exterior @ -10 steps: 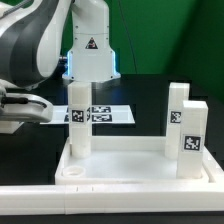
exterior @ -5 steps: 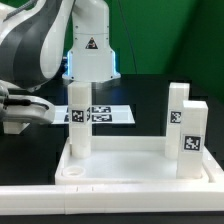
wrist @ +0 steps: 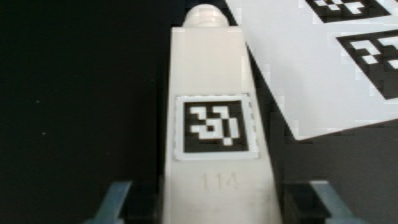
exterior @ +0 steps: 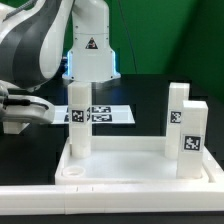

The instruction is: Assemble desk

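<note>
The white desk top (exterior: pixel 120 181) lies on the table with three tagged square legs standing in it: one at the exterior view's left (exterior: pixel 78 118) and two at its right (exterior: pixel 177 112) (exterior: pixel 193 137). A fourth white leg (wrist: pixel 214 110) with a black-white tag lies on the black table, seen in the wrist view. My gripper (wrist: pixel 214 203) straddles its near end. The fingers (wrist: pixel 118 202) stand on both sides of the leg, closed on it. In the exterior view the gripper (exterior: pixel 25 110) is at the far left, and the fourth leg is partly hidden there.
The marker board (exterior: pixel 108 114) lies behind the desk top and shows beside the lying leg in the wrist view (wrist: pixel 338 70). The arm's white base (exterior: pixel 90 50) stands at the back. A long white border bar (exterior: pixel 110 207) runs along the front.
</note>
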